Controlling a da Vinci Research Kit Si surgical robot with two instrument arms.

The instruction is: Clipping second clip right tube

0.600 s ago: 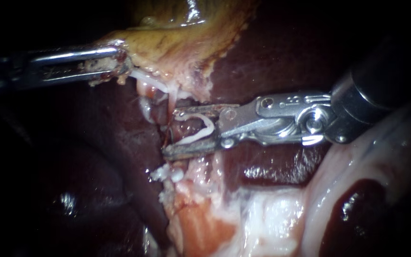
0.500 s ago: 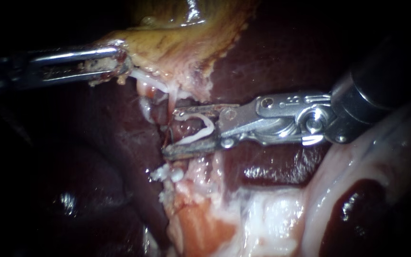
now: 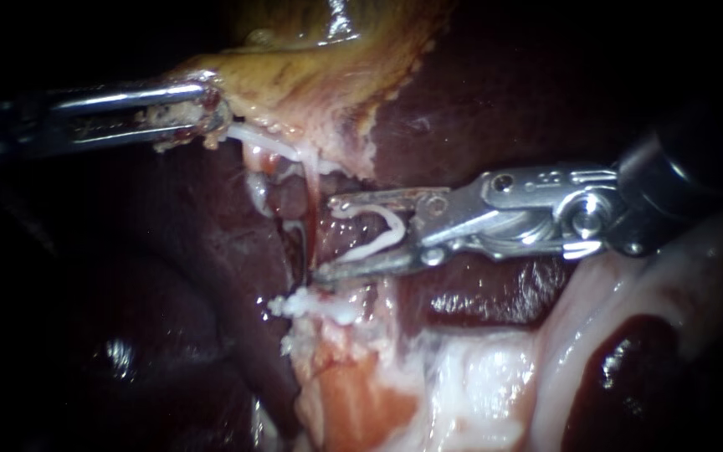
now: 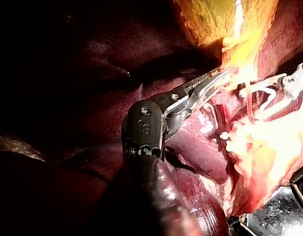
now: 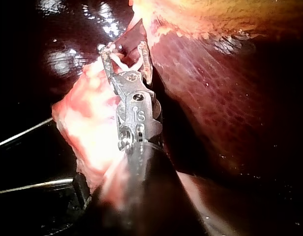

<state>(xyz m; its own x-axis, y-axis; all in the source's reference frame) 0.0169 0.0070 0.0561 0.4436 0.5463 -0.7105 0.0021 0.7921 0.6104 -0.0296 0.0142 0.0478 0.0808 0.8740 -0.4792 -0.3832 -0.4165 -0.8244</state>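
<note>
My left instrument (image 3: 207,113) comes in from the left, its jaws shut on the edge of the yellowish gallbladder (image 3: 311,75). It shows too in the left wrist view (image 4: 225,73). A thin reddish tube (image 3: 311,219) runs down from the gallbladder. My right instrument (image 3: 326,237) lies level, its jaws standing wide apart and holding a bent white clip (image 3: 382,228) between them. The jaw tips sit just beside the tube, which is not between them. In the right wrist view the same jaws (image 5: 124,54) carry the clip (image 5: 125,63).
Dark red liver (image 3: 495,92) lies behind and around the instruments. Pale fatty tissue (image 3: 462,377) spreads below the right instrument, with white shreds (image 3: 303,303) under its lower jaw. A white strand (image 3: 265,138) stretches from the left jaws toward the tube.
My right instrument has drawn back to the right with the clip, so its jaw tips no longer reach past the tube. The left instrument has kept its hold and place.
</note>
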